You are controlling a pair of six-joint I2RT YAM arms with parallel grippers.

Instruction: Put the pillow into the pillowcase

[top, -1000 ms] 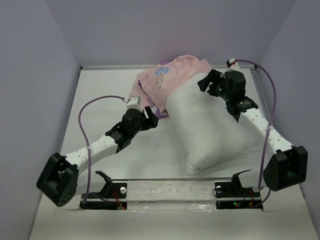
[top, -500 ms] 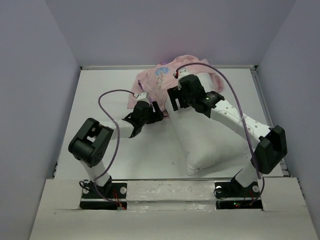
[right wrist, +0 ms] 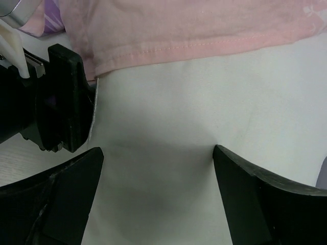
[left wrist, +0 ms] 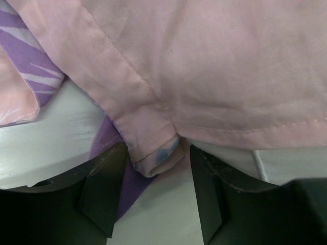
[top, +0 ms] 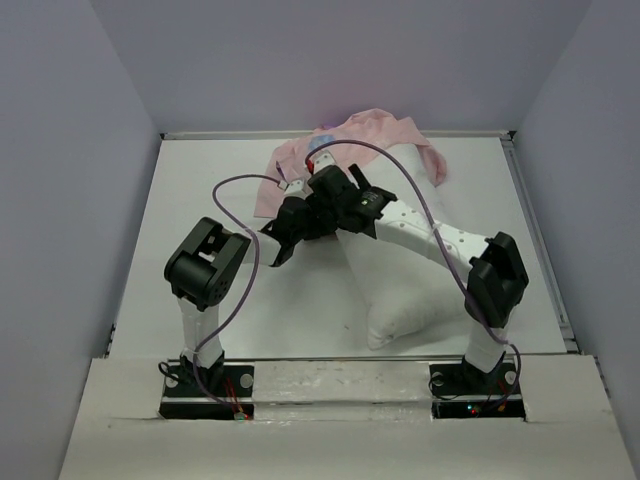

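Observation:
The white pillow [top: 410, 270] lies slanted on the table, its far end under the pink pillowcase [top: 385, 135]. My left gripper [top: 298, 213] is at the pillowcase's near-left edge. In the left wrist view it [left wrist: 156, 153] is open, with a pink hem corner of the pillowcase [left wrist: 204, 76] lying loose between the jaws. My right gripper [top: 335, 205] is right beside it. In the right wrist view it [right wrist: 158, 153] is wide open, over the pillow [right wrist: 168, 112] just below the pillowcase hem [right wrist: 179, 30].
The white table [top: 200, 200] is boxed in by grey-purple walls on three sides. Purple cables [top: 235, 185] loop above both arms. The left gripper's black body [right wrist: 61, 97] sits close at the left of the right wrist view.
My right arm swung from the pillow's far right across to its left edge beside the left gripper. My left arm moved down; its gripper stayed at the pillowcase edge.

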